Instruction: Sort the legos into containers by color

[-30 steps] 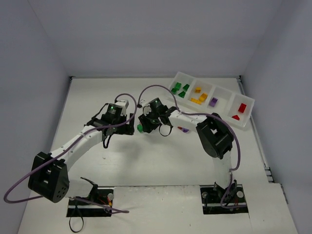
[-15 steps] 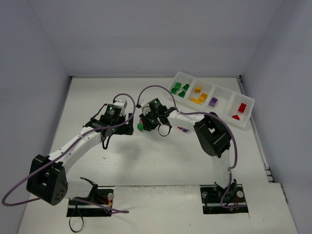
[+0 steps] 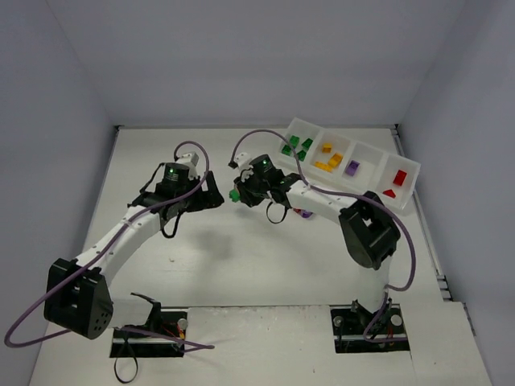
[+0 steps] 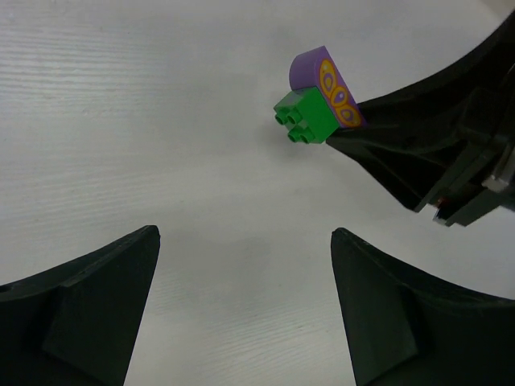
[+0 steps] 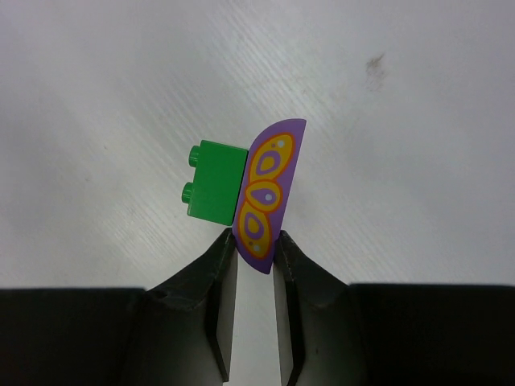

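My right gripper (image 5: 255,244) is pinched shut on the lower edge of the half-round purple plastic piece with the orange-yellow wing pattern (image 5: 265,189). A small green plastic brick (image 5: 213,190) sits against that piece's rounded side, its studs pointing away and clear of my fingers. My left gripper (image 4: 244,241) stands wide open and holds nothing, facing that pair from just beside it, with bare white tabletop (image 3: 241,265) all along the near side. The long translucent white plastic tray of four compartments (image 3: 409,187) lies well apart by the far right edge, and one small purple piece (image 3: 303,214) lies on the table just beside my right forearm.
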